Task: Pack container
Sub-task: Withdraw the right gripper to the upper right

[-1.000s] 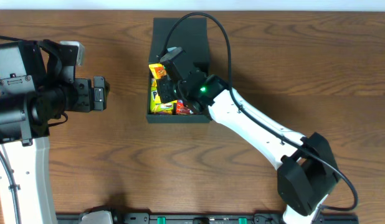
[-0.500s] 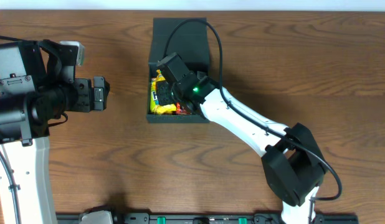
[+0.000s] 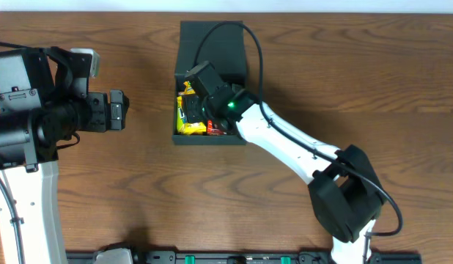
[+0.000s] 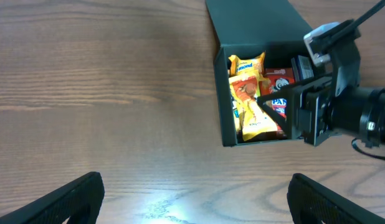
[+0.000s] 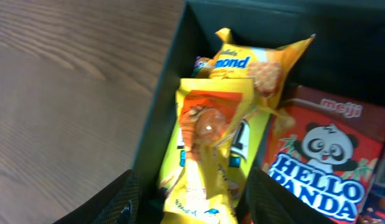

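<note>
The container [image 3: 210,140] is a dark rectangular box with its flap lid [image 3: 212,42] open toward the far side. It holds several snacks: a yellow packet [image 5: 208,149], an almond packet [image 5: 255,65] and a red Hello Panda box [image 5: 317,168]. My right gripper [image 5: 192,202] is open, low over the box's left half, its fingers either side of the yellow packet, which lies on the other snacks. In the overhead view the right gripper [image 3: 197,110] covers part of the contents. My left gripper [image 4: 199,205] is open and empty over bare table, left of the container [image 4: 225,93].
The left arm's body [image 3: 36,103] fills the left side of the wooden table [image 3: 358,81]. The right arm [image 3: 300,150] reaches diagonally from the front right, its cable looping over the lid.
The right gripper has moved a little left and deeper over the box, covering more of the snacks. It has barely moved in the last half second. The left arm has not moved.
</note>
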Available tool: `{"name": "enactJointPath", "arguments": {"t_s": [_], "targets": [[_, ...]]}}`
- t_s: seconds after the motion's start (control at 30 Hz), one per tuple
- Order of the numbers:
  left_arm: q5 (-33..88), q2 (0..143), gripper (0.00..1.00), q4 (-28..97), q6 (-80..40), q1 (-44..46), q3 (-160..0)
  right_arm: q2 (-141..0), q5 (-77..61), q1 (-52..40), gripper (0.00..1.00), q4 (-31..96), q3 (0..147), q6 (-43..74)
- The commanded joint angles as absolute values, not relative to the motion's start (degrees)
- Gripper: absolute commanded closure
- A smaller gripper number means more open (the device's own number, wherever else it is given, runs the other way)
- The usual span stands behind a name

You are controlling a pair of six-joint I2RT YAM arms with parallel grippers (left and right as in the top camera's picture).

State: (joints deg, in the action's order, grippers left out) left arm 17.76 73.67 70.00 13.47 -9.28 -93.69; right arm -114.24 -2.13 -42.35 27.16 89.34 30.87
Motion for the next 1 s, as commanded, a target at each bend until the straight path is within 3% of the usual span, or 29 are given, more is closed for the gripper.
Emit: {"name": "enactJointPath", "arguments": {"t_s": [0.0, 0.2, 0.9, 0.97], "targets": [[17.41, 73.49, 0.05, 69.82, 13.06, -9.37, -94.56, -111.33, -1.96, -39.18, 0.43, 27.16, 90.32, 28.62], [17.41, 73.49, 0.05, 69.82, 13.06, -9.37, -94.56, -106.94, -1.96, -32.69, 0.42, 27.09, 90.32, 22.31], [17.58, 73.49, 0.05, 69.12, 13.04, -9.37, -94.56, -106.26, -1.89, -9.54, 0.39, 27.86, 90.30, 17.47], [17.58, 73.49, 0.05, 69.12, 13.04, -9.37, -94.56, -106.26, -1.89, -8.54, 0.47, 27.90, 90.28, 17.47]]}}
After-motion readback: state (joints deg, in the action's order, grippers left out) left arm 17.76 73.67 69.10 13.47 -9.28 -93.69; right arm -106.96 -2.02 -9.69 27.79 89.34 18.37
